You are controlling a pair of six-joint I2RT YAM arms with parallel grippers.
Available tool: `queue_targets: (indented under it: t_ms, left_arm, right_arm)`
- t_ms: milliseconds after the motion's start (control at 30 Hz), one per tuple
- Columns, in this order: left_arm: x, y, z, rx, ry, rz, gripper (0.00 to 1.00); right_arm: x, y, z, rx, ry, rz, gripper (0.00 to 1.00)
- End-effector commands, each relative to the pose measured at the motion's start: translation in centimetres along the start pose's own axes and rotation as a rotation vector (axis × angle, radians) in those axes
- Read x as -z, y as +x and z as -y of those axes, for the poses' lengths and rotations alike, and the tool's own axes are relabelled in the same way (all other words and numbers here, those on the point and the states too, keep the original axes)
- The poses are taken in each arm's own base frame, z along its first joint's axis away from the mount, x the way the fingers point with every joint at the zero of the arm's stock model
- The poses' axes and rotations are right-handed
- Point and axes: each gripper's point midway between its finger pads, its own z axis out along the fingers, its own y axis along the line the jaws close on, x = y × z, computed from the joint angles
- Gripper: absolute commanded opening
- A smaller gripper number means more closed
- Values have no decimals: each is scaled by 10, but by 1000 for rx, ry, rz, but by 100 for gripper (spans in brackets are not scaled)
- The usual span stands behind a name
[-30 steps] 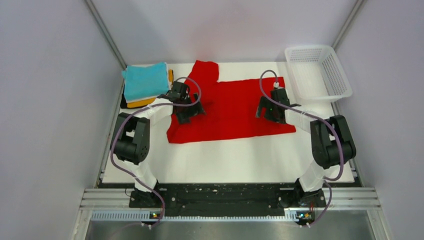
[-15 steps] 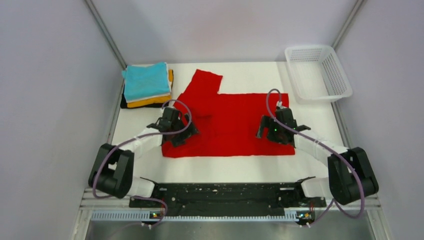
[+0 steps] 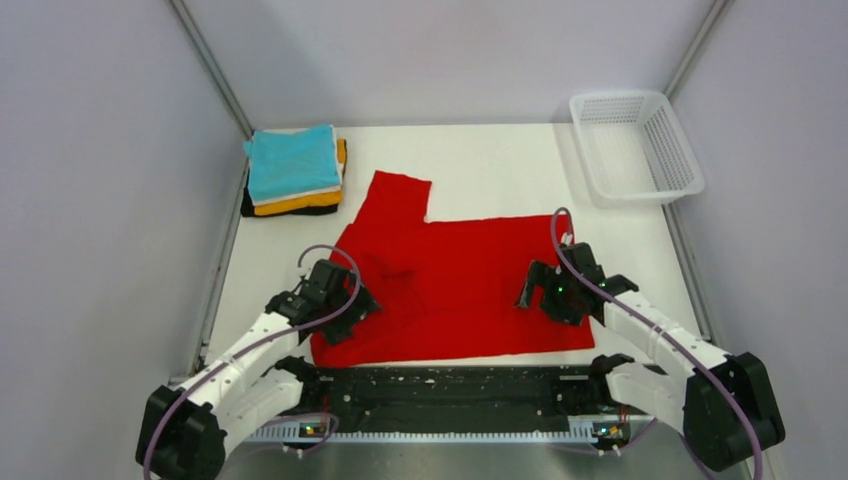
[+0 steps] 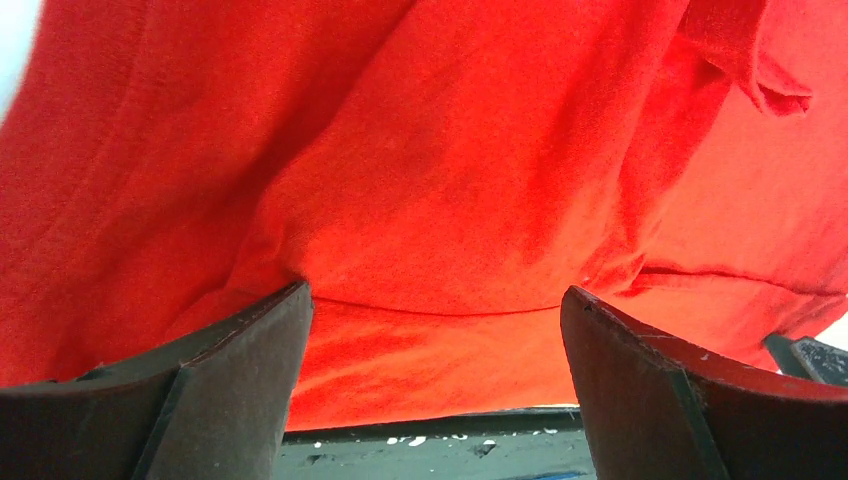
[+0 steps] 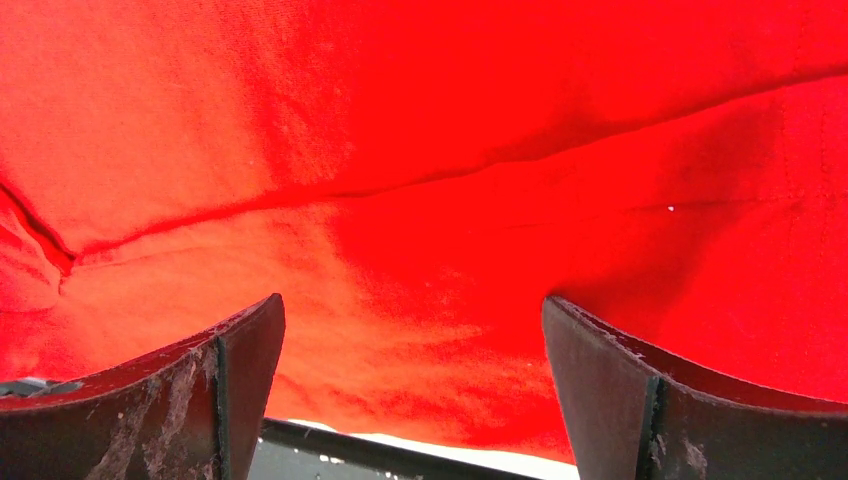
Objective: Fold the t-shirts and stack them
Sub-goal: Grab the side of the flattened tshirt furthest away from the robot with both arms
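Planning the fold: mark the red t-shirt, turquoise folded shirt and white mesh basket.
Bright red cloth t-shirt (image 3: pixel 460 290): top external view, body middle.
Turquoise folded cloth shirt (image 3: pixel 290 162): top external view, top face.
White plastic mesh basket (image 3: pixel 680 150): top external view, right wall.

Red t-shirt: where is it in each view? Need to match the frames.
Top external: red t-shirt spread out mid-table, near hem at the black base rail.
Left wrist: fills the frame beyond the fingers; black base rail at the bottom.
Right wrist: fills the frame beyond the fingers; black base rail at the bottom.
Shared landmark: the black base rail under the hem.
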Motion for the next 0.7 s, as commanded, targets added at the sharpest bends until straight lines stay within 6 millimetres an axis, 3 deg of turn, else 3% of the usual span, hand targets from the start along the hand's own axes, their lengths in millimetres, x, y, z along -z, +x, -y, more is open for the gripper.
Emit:
queue_targets:
  t_ms: [0, 133, 267, 367, 500, 667]
  left_arm:
    - [13, -15, 3, -4, -19, 69, 99]
    - [21, -30, 34, -60, 23, 79, 99]
    - [22, -37, 81, -148, 106, 61, 99]
    - [12, -37, 107, -206, 137, 30, 99]
    - [-9, -38, 119, -257, 92, -15, 99]
    - [-34, -40, 134, -306, 80, -50, 99]
  right_arm:
    - [8, 29, 16, -30, 61, -95, 99]
    - [15, 15, 6, -14, 19, -33, 99]
    - [32, -23, -18, 16, -66, 136, 99]
    - [49, -52, -30, 28, -91, 257, 99]
    - [57, -73, -35, 26, -80, 336, 99]
    - [48, -80, -35, 35, -51, 330, 99]
